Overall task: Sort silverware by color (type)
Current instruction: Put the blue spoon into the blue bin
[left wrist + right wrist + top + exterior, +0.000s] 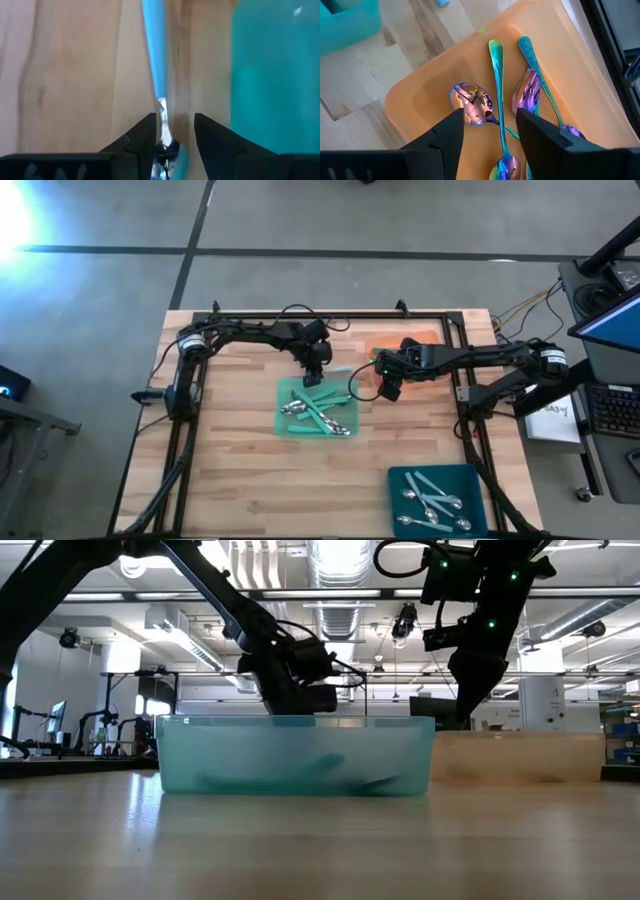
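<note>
A utensil with a light-blue handle [155, 50] and a silver neck lies on the wood just past the green tray's [281, 408] far edge. My left gripper [172, 135] points steeply down over its head end, open, one finger on either side of the neck. Several teal-handled silver pieces [318, 412] lie in the green tray. My right gripper [490, 127] hangs open above the orange tray [420, 85]. In that tray lie iridescent purple spoons [470, 102], untouched. My left gripper's fingers lie along the utensil, either side of its silver neck [163, 117]. The neck runs close by one finger [147, 132]. Whether that finger touches it I cannot tell. The blue handle stretches away from the fingers over the wood.
A dark teal tray [475, 476] with several silver spoons stands at the near right corner. In the low view the green tray's wall [295, 755] and the orange tray's wall [520, 755] stand side by side. Black frame rails run along the table's left, right and far edges.
</note>
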Motion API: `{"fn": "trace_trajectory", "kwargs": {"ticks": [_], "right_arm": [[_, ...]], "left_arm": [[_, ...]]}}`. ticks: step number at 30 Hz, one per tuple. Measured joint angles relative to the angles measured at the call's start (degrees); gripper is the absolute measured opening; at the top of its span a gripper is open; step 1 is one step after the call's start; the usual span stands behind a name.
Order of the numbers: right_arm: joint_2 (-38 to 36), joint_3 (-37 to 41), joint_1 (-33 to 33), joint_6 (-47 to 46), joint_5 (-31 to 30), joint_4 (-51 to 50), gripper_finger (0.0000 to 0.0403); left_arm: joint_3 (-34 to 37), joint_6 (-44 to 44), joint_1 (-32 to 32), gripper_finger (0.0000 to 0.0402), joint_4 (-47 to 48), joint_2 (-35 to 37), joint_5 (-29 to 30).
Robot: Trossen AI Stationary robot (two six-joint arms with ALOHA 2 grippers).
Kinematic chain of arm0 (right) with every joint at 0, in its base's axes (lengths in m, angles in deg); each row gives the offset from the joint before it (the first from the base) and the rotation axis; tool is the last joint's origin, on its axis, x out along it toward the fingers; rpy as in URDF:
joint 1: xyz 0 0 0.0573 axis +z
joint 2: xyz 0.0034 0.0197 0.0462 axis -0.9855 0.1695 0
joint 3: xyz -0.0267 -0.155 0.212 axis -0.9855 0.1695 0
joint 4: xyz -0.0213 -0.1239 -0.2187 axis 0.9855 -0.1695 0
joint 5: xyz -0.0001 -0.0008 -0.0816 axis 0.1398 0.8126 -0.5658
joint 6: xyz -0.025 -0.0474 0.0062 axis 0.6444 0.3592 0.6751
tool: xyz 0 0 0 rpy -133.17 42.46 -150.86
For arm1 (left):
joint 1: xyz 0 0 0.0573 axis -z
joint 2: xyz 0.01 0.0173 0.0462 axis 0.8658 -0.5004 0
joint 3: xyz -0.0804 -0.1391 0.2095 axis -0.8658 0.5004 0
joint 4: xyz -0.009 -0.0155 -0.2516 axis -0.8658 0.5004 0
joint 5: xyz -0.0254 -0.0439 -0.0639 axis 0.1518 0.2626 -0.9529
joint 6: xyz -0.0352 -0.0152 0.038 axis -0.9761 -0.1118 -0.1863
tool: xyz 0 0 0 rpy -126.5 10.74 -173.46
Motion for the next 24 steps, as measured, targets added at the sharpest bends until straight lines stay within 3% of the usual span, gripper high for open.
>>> {"fn": "trace_trajectory", "kwargs": {"ticks": [7,16,24], "right_arm": [[0.0,0.0,0.0,0.3,0.0,0.0,0.0171],[0.0,0.0,0.0,0.6,0.0,0.0,0.0171],[0.0,0.0,0.0,0.6,0.0,0.0,0.0171]], "left_arm": [[-6.3,6.5,-0.1,0.0117,6.1,0.0,0.0],[-6.3,9.1,-0.1,0.0117,5.1,-2.4,0.3],[-6.0,12.1,-0.3,0.0117,4.6,-2.7,7.9]]}}
